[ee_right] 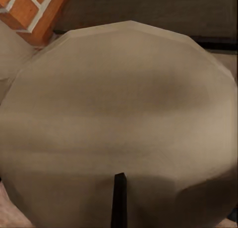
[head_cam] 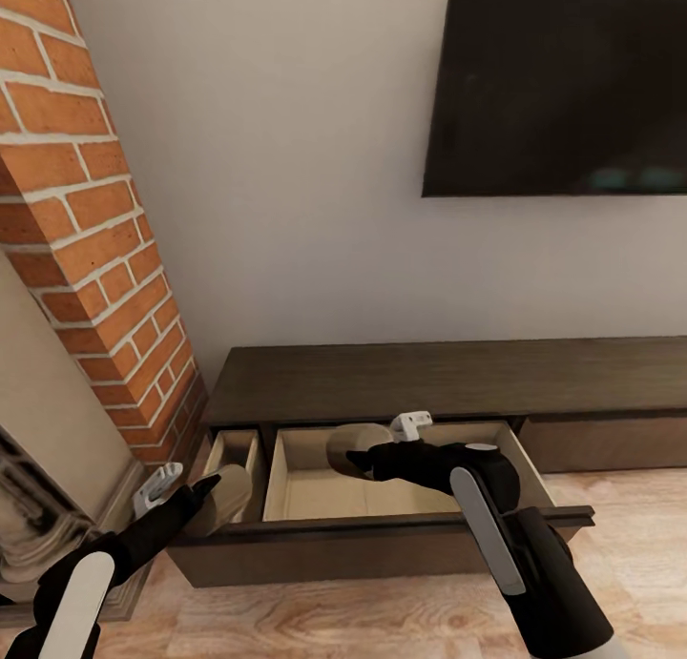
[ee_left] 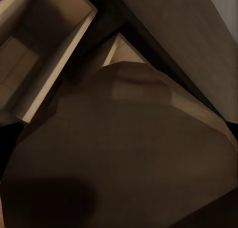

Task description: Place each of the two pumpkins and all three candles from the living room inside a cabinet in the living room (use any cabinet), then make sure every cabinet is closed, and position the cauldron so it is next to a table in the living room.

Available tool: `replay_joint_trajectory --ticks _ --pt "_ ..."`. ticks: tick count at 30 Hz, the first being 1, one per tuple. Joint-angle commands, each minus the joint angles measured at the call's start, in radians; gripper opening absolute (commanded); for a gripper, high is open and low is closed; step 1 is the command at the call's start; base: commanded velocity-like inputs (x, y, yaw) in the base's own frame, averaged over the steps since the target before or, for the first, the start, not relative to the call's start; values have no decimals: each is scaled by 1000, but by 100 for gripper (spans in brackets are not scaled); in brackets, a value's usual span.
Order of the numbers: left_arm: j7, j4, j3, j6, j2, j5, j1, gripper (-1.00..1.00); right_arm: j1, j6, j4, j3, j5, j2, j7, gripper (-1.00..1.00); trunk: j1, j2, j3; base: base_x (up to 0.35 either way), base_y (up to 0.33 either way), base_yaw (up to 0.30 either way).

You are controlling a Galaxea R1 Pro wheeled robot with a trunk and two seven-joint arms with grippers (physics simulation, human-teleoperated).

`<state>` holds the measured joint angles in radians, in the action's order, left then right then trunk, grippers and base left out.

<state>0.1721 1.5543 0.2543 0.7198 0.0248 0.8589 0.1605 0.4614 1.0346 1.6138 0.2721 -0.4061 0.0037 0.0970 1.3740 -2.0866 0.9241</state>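
Observation:
The long dark brown cabinet (head_cam: 429,378) stands against the wall with its wide drawer (head_cam: 363,545) pulled out, showing a pale wood floor inside. My right gripper (head_cam: 358,459) is shut on a tan candle (head_cam: 351,445) and holds it over the drawer's back left part. That candle (ee_right: 119,119) looms large in the right wrist view. My left gripper (head_cam: 210,487) is shut on a second tan candle (head_cam: 226,499), held at the drawer's front left corner, over its rim. The same candle (ee_left: 124,153) sits close in the left wrist view. Pumpkins, cauldron and third candle are out of view.
A red brick fireplace column (head_cam: 86,239) rises at the left, with a pale stone surround (head_cam: 38,506) below it beside my left arm. A dark TV screen (head_cam: 563,77) hangs on the wall above the cabinet. A narrow open compartment (head_cam: 234,454) lies left of the drawer. Wood floor (head_cam: 382,621) runs in front.

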Motion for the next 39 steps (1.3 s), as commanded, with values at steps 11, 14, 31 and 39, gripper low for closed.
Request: replay_joint_trajectory --ticks 11,14,31,39 --pt "9 1 0 4 -1 11 1 -100 0 -16 1 -1 8 -7 6 -100 0 0 1 2 -1 0" --pt "7 1 0 4 -2 11 1 -100 0 -27 1 -1 11 -7 1 -100 0 0 1 40 -21 0" --pt "177 -156 -298 19 -37 -26 173 -100 -36 -24 -7 -46 38 -86 -135 -100 0 0 1 83 -56 0" --pt "184 -321 -307 9 -53 -27 267 -100 -35 -36 -96 -50 38 -79 -136 -100 0 0 1 0 0 0"
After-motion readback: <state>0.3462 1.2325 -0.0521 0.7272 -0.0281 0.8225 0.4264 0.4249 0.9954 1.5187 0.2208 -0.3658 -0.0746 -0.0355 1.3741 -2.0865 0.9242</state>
